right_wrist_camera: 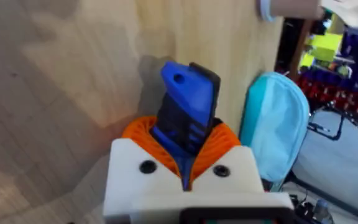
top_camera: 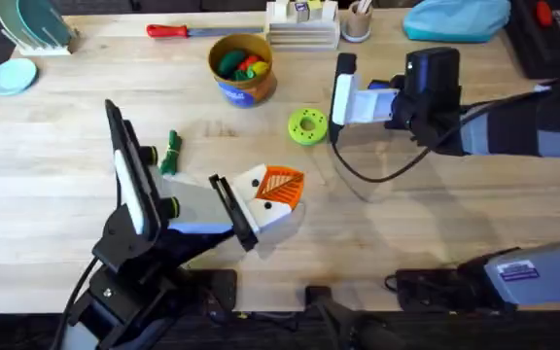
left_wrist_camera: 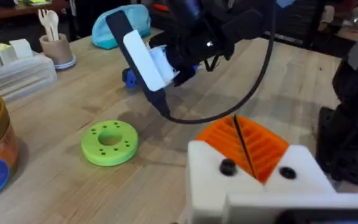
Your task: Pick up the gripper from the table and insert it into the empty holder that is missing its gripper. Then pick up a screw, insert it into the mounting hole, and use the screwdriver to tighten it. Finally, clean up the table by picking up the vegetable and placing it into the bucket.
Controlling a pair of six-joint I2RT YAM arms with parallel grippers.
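Two arms low, right claw [right_wrist_camera: 185, 165] gripping screwdriver [right_wrist_camera: 187, 112]

The place was a robotics lab or workshop bench. A pale butcher-block table [top_camera: 436, 214] carried a red-handled screwdriver [top_camera: 178, 31], a clear plastic parts tray [top_camera: 302, 34], a cup of wooden sticks [top_camera: 358, 21] and a lime-green disc with holes [top_camera: 307, 126]. Black cables [top_camera: 358, 175] trailed across the wood, and dark racks with red parts [right_wrist_camera: 328, 93] stood behind.
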